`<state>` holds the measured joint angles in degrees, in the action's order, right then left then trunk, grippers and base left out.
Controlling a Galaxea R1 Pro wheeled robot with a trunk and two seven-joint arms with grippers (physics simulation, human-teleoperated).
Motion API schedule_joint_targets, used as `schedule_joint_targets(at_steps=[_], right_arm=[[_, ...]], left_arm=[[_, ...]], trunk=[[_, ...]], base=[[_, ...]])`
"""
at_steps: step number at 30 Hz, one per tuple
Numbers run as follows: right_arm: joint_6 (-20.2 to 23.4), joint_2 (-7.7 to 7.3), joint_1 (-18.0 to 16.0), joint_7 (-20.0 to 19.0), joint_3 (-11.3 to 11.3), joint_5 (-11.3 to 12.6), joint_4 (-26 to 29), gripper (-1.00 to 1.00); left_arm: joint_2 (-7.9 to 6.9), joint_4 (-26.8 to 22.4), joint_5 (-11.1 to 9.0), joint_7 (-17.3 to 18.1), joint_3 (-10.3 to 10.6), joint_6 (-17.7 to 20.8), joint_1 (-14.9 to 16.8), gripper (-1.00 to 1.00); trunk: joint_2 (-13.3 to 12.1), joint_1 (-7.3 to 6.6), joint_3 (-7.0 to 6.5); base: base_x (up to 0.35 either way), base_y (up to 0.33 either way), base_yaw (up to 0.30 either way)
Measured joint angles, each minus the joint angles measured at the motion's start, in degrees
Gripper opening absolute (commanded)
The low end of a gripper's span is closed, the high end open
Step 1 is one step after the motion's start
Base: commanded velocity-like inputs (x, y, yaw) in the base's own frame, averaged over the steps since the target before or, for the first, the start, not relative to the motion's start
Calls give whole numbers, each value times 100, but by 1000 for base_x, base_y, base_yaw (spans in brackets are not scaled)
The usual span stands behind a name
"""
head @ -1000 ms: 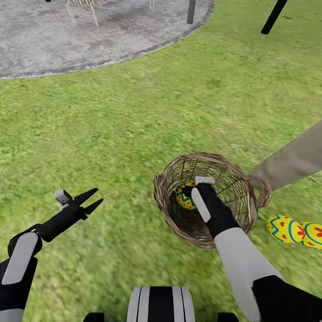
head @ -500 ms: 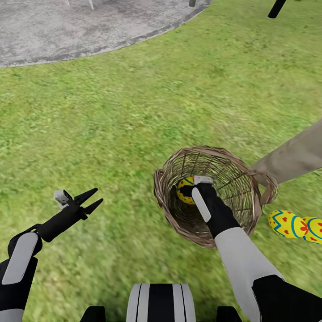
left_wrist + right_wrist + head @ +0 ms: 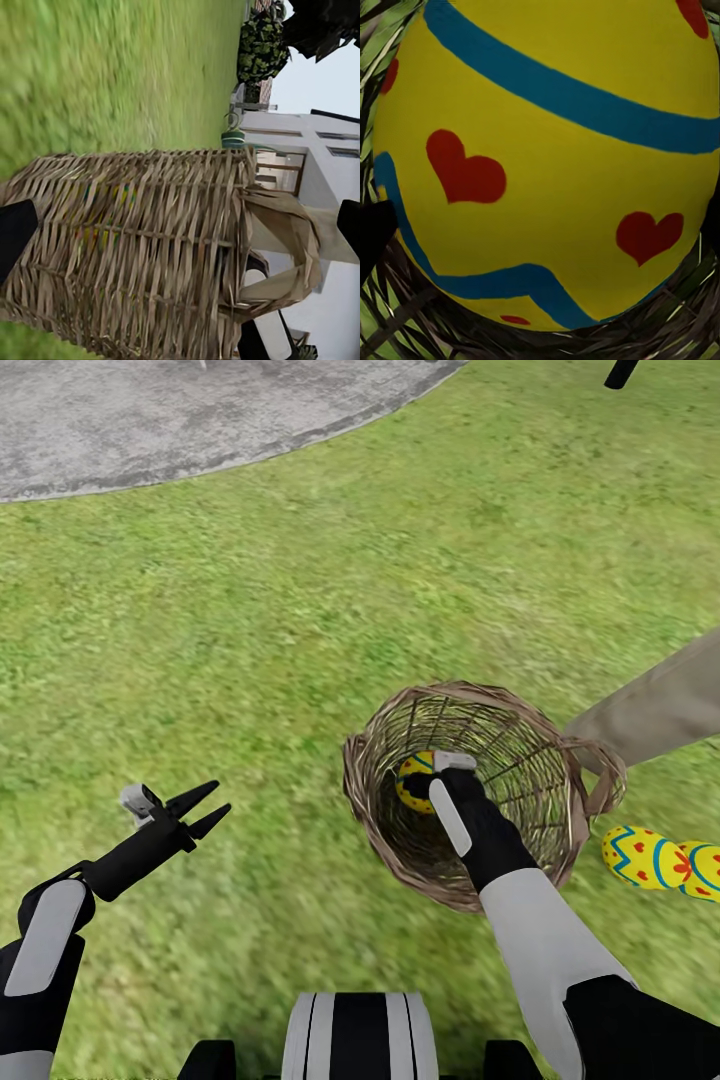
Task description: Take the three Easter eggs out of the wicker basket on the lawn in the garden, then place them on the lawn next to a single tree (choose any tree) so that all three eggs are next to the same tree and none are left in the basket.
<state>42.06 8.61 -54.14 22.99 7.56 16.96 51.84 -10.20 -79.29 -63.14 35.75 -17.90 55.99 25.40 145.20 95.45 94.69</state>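
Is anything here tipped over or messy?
Nothing is spilled or broken. The wicker basket stands upright on the lawn with one egg inside, and two eggs lie on the grass beside it, by the tree.

Three Easter eggs in all: one egg (image 3: 413, 779) down inside the basket, two eggs (image 3: 640, 857) lying side by side on the lawn (image 3: 300, 610) just beside it. One wicker basket (image 3: 545, 755). One pale tree trunk (image 3: 655, 710). Two end effectors, a left end effector (image 3: 207, 807) and a right end effector (image 3: 432, 780). One gravel patio (image 3: 150, 420).
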Motion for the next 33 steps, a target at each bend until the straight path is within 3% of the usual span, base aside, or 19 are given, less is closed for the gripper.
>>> schedule_joint_targets(at_steps=[8,9,23,33], right_arm=[[-14,1,7,0,-4,15,132,100],[-5,3,6,0,-6,6,170,-100],[28,2,6,5,-22,-51,598,-100],[-3,1,6,10,-25,-23,475,-100]], left_arm=[[0,1,7,-6,5,-1,0,100],[0,1,6,-7,5,-1,0,100],[-1,0,5,-5,4,-1,-1,100],[17,-4,-6,-6,15,0,0,100]], trunk=[[4,8,65],[6,9,87],[17,29,265],[12,22,199]], base=[[0,0,0],[0,0,0],[0,0,0],[0,0,0]])
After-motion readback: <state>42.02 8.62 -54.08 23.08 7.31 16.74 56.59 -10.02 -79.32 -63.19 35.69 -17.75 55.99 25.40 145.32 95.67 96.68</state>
